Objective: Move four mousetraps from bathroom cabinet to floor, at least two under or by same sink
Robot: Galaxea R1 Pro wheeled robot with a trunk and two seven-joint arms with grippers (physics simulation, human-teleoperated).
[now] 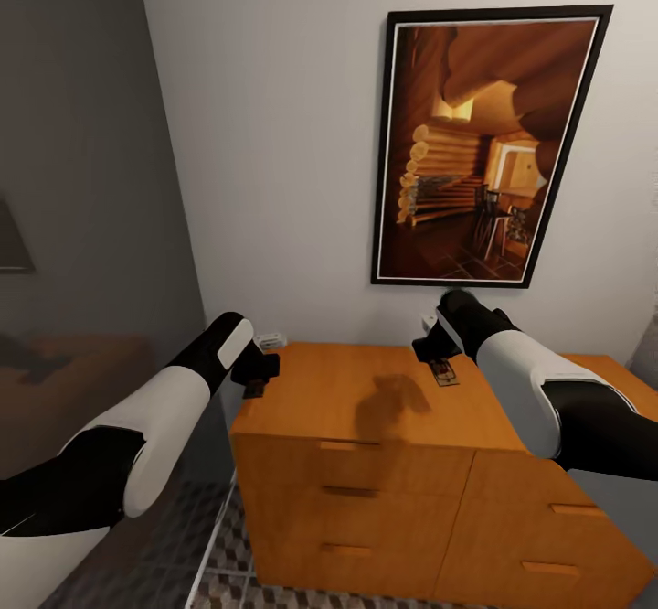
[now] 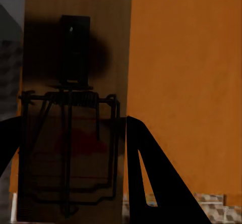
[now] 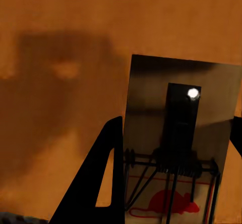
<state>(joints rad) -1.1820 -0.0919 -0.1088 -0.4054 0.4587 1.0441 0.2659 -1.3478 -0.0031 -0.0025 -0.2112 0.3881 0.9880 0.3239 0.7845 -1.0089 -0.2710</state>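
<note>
The orange-brown cabinet (image 1: 366,408) stands against the pale wall with its plain drawer fronts shut, and its wide flat top is bare. Over its left edge the left gripper (image 1: 256,373) reaches in, and the left wrist view shows a mousetrap (image 2: 70,113) lying lengthwise between the two dark fingers (image 2: 151,178), its wire spring and faint red mark facing the camera; the fingers flank the board closely, pinching it as far as the view lets one judge. The right gripper (image 1: 437,353) hangs above the rear of the cabinet top, where it holds a second mousetrap (image 1: 444,372) above the wood; the right wrist view has this trap (image 3: 176,143) between the fingers (image 3: 103,178) (its red mouse print and black catch are plain to see). Both forearms slope down and forward from the shoulders, white shells toward the camera. A dark-framed picture of a log cabin (image 1: 484,147) hangs on the wall above the right gripper, a grey glass panel (image 1: 82,225) rises on the left, and cube-patterned bathroom floor (image 1: 228,582) shows below the cabinet's corner.
</note>
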